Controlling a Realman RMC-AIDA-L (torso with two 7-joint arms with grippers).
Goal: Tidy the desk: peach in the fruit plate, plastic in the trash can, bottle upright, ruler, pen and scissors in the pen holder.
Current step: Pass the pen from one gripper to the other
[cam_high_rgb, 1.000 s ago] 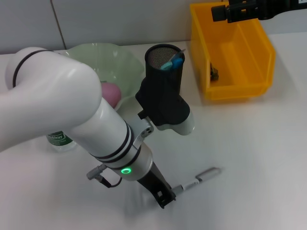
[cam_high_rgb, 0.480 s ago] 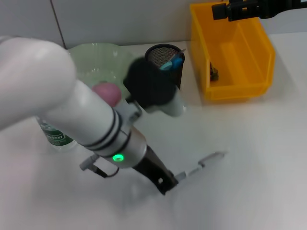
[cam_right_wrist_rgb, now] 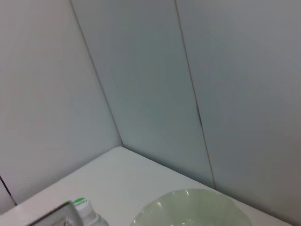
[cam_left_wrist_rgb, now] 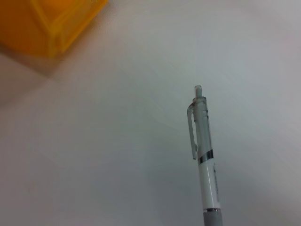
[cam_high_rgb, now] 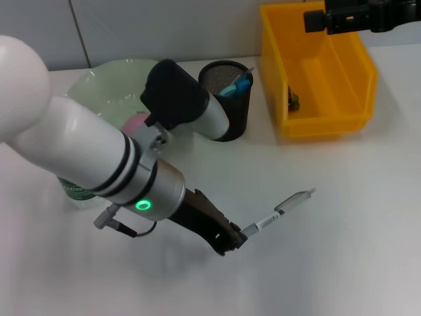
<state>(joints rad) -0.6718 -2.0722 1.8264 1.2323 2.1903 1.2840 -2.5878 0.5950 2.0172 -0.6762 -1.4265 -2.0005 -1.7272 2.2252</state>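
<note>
Left gripper (cam_high_rgb: 238,238) holding the pen (cam_high_rgb: 283,210).
I see its fingers pinching the pen's dark-tip end, in front of the pen holder (cam_high_rgb: 227,100).

The white counter (cam_high_rgb: 368,217) carries the plate (cam_high_rgb: 99,79), bottle (cam_high_rgb: 75,191), holder (cam_high_rgb: 227,108) and yellow bin (cam_high_rgb: 316,72).

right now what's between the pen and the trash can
Nothing: in the head view only bare desk lies between the pen, held by the left claw, and the trash can.
</note>
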